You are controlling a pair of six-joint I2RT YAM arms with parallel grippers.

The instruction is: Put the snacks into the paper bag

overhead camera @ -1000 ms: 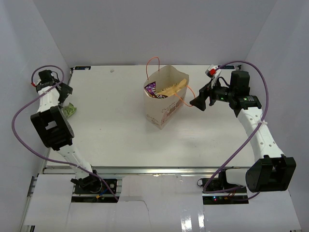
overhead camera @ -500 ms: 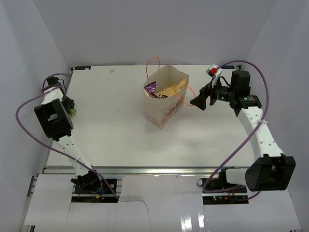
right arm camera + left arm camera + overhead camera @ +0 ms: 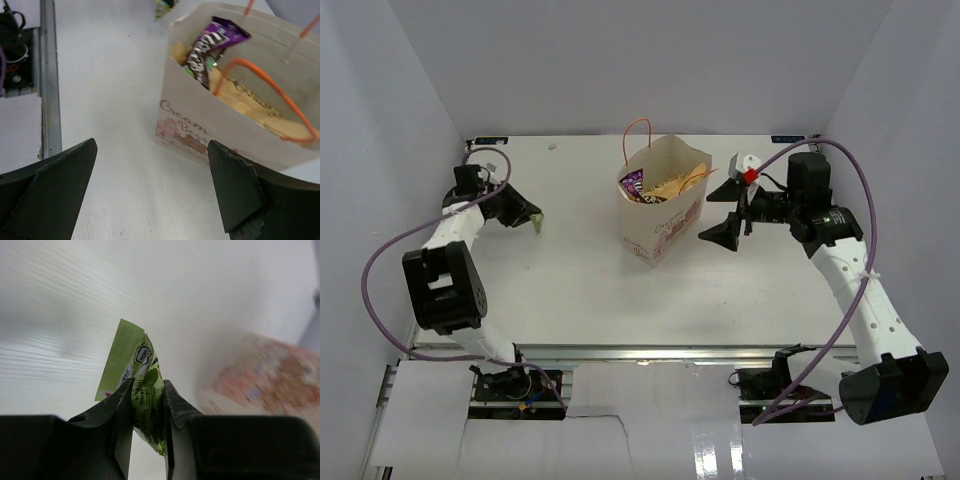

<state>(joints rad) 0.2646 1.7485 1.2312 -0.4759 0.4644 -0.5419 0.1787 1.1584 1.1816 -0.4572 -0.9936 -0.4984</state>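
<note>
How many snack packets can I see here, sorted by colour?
Green packet: 1, pinched in the left hand
Purple-brown packet: 1, sticking out of the paper bag
Tan-yellow packet: 1, inside the paper bag
Total: 3 in view; the bag may hide more

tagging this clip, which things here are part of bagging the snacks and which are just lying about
Job:
green packet in the left gripper
paper bag
purple bar and tan packet inside it
open right gripper beside the bag

Just there:
purple cables
metal rail at the near edge
</note>
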